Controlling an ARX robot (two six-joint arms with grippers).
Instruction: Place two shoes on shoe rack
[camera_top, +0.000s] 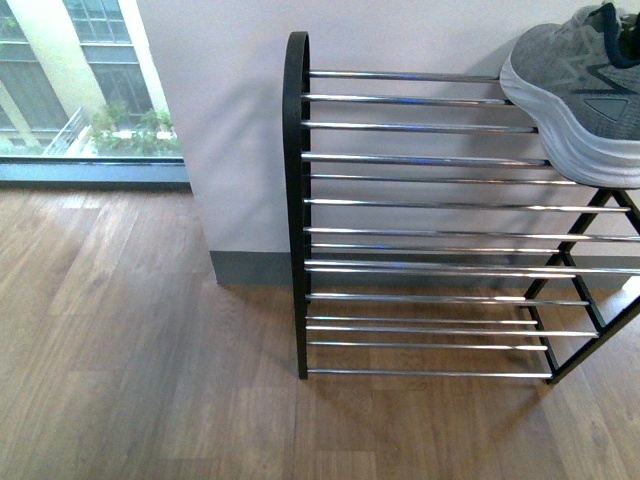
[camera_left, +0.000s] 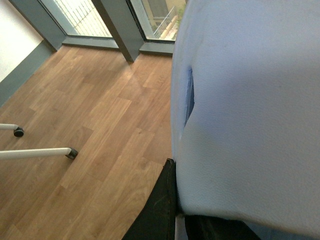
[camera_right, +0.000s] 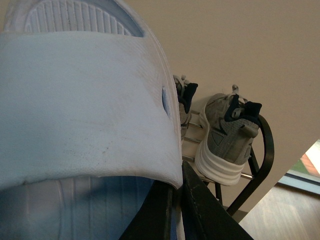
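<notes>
The shoe rack (camera_top: 296, 200) stands against the wall, a black frame with tiers of chrome bars. One grey sneaker (camera_top: 585, 80) rests on its top tier at the right edge of the front view. The right wrist view shows two grey sneakers (camera_right: 227, 135) (camera_right: 184, 100) side by side on the rack's top (camera_right: 267, 150). Neither gripper appears in the front view. My left gripper (camera_left: 179, 210) is shut on the strap of a pale blue slide sandal (camera_left: 250, 100). My right gripper (camera_right: 176, 192) is shut on another slide sandal (camera_right: 85, 110), held a short way off the rack.
Wooden floor (camera_top: 130, 350) spreads to the left of and in front of the rack. A large window (camera_top: 80, 80) reaches down to the floor at the far left. Thin white legs with black feet (camera_left: 40, 152) stand on the floor in the left wrist view.
</notes>
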